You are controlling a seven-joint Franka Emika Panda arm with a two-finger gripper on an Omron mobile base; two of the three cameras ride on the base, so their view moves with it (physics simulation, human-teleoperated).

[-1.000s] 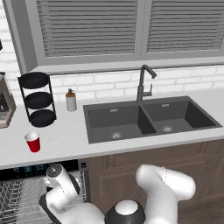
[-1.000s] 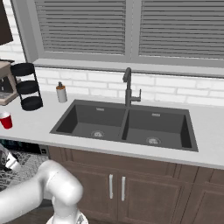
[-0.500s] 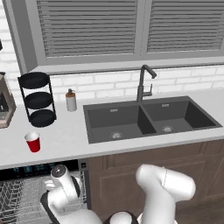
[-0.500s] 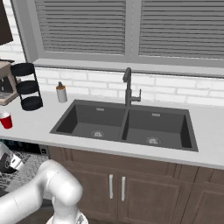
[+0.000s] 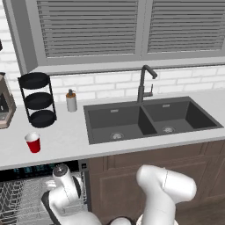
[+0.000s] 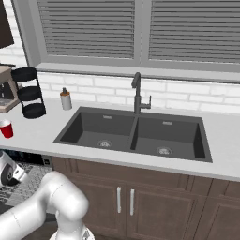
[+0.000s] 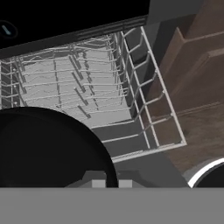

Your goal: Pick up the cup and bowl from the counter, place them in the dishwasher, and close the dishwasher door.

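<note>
- The arm has shifted to the right over the open dishwasher (image 5: pixel 26 193), its wrist staying at about the same height over the last second.
- The gripper (image 7: pixel 107 183) stays clamped tight on the black bowl (image 7: pixel 48 148), hanging over the wire rack.
- Looks like the bowl is about to be set down.
- The red cup (image 5: pixel 33 143) waits on the counter (image 5: pixel 66 136), untouched.

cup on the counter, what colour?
Red; the cup shows best in the left base view.
</note>
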